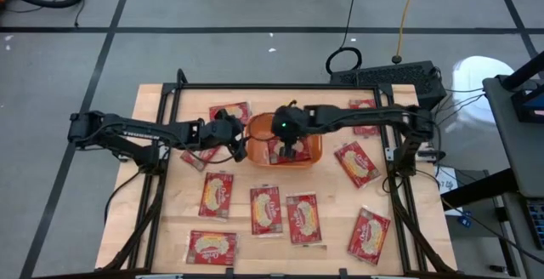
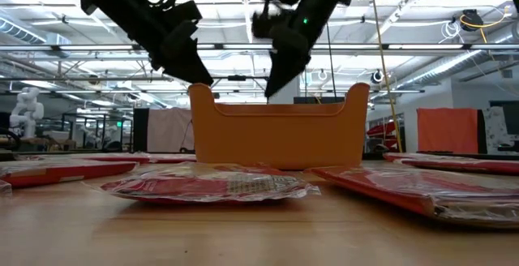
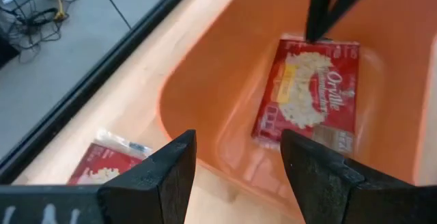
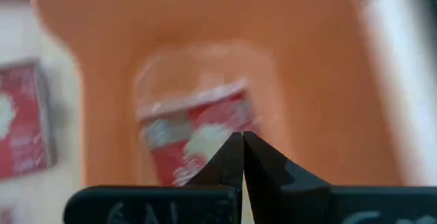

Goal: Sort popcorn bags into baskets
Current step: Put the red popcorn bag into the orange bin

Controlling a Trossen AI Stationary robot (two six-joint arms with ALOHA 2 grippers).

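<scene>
While the table carries most of the popcorn bags flat and spread around the bin, we've got one bag lying inside the orange basket, likely dropped there as sorted. We read the right gripper as over the basket w/ jaws pressed together on nothing, approx. above that bag. Left gripper hangs just beside the basket's rim, jaws spread and empty, prob. placed so it clears the other arm.
</scene>
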